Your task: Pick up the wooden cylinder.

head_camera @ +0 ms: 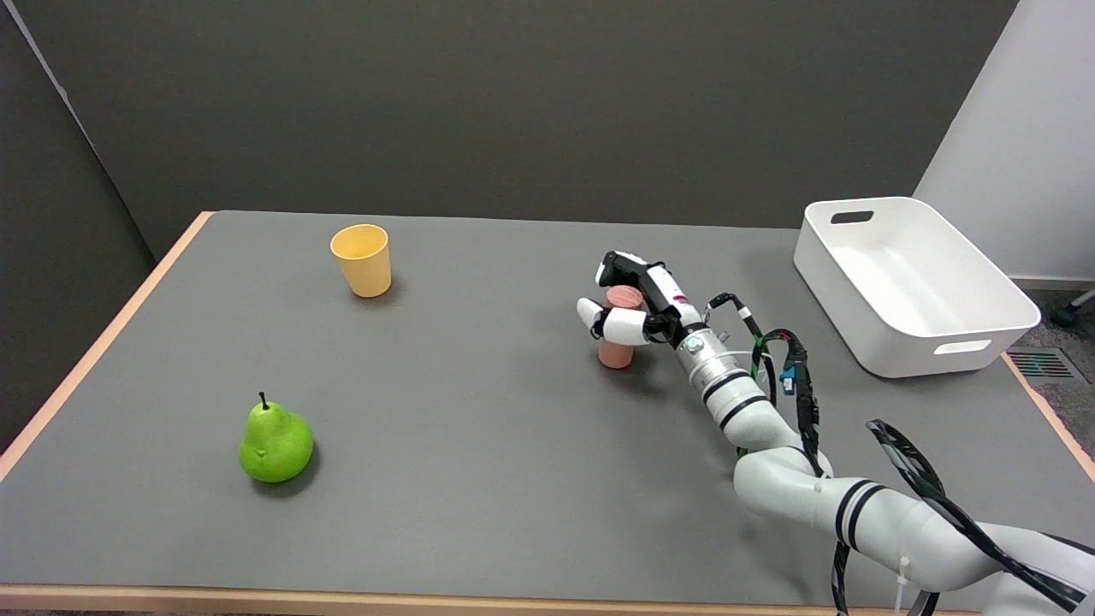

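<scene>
1. One wooden cylinder (618,342), pinkish-brown, stands upright on the grey tabletop (479,445), right of centre and a little toward the far side.
2. The right hand (637,310) is open around the cylinder: one white finger crosses its front at mid-height, and black-and-white fingers curl behind and over its top from the right. The hand does not yet grip the cylinder.
3. The base of the cylinder appears to touch the tabletop, with a small shadow just to its right; whether it is lifted at all cannot be told.
4. The right arm (821,488) reaches in from the lower right corner, white with black bands, with black cables looped along it near the wrist.
5. A yellow cup (362,259) stands upright, mouth up, toward the far left, well apart from the hand.
6. A green pear (275,441) sits stem up near the left front of the tabletop, well apart from both the cup and the cylinder.
7. A white bin (984,329) with cut-out handles rests at the far right edge of the tabletop, set at an angle, to the right of the hand and apart from it.
</scene>
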### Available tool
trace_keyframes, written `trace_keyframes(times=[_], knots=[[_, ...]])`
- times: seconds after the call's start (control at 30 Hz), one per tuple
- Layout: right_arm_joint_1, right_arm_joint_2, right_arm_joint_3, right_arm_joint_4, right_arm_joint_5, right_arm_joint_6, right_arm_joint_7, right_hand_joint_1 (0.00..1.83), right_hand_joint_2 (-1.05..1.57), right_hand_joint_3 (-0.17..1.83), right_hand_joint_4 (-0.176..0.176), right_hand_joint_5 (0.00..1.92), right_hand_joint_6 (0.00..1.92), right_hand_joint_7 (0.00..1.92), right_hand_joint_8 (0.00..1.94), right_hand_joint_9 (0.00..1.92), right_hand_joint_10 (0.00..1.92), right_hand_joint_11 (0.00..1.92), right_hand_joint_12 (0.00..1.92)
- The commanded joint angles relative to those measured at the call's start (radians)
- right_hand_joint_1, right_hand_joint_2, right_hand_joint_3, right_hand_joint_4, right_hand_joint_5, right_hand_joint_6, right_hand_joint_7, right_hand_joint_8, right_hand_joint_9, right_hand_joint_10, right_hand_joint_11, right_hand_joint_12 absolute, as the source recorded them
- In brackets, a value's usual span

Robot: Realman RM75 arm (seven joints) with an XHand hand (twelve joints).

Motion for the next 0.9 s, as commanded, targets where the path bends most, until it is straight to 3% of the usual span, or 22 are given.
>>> trace_keyframes(times=[0.03,0.13,0.3,0.53,0.6,0.67,0.7,0.73,0.8,0.9], knots=[[0.004,0.0,0.005,-0.003,0.003,0.015,-0.002,1.03,0.8,0.66,-0.019,0.43,1.92,0.18,1.94,0.57,1.92,0.0,1.92],[0.006,0.0,0.01,-0.003,-0.002,0.015,-0.002,0.82,1.07,0.77,-0.018,0.53,1.92,0.15,1.94,0.57,1.92,0.0,1.92],[0.008,0.001,0.009,-0.003,-0.005,0.015,-0.002,0.82,1.07,0.78,-0.012,0.54,1.92,0.17,1.94,0.58,1.92,0.0,1.92],[-0.001,0.0,0.006,0.001,0.002,0.015,-0.002,0.83,1.04,0.82,-0.021,0.56,1.92,0.19,1.94,0.58,1.92,0.0,1.92],[-0.002,0.0,0.006,0.003,-0.003,0.015,-0.002,0.85,0.93,0.99,0.007,0.64,1.92,0.34,1.94,0.59,1.92,0.0,1.92],[-0.003,0.0,0.005,0.006,-0.005,0.022,-0.002,0.87,0.89,1.05,-0.009,0.67,1.91,0.43,1.94,0.61,1.92,0.0,1.92],[-0.003,0.0,0.004,0.007,-0.006,0.026,-0.002,0.87,0.89,1.06,0.007,0.67,1.92,0.45,1.94,0.63,1.92,0.0,1.92],[-0.003,0.0,0.003,0.007,-0.009,0.029,-0.002,0.86,0.89,1.06,0.032,0.67,1.92,0.46,1.94,0.65,1.92,0.0,1.92],[-0.003,0.0,0.003,0.007,-0.015,0.034,-0.002,0.9,0.79,0.8,0.0,0.69,1.92,0.47,1.94,0.69,1.92,0.0,1.92],[0.0,0.0,0.003,0.004,-0.015,0.034,-0.002,1.05,0.71,0.86,0.011,0.71,1.92,0.56,1.94,0.78,1.92,0.07,1.92]])
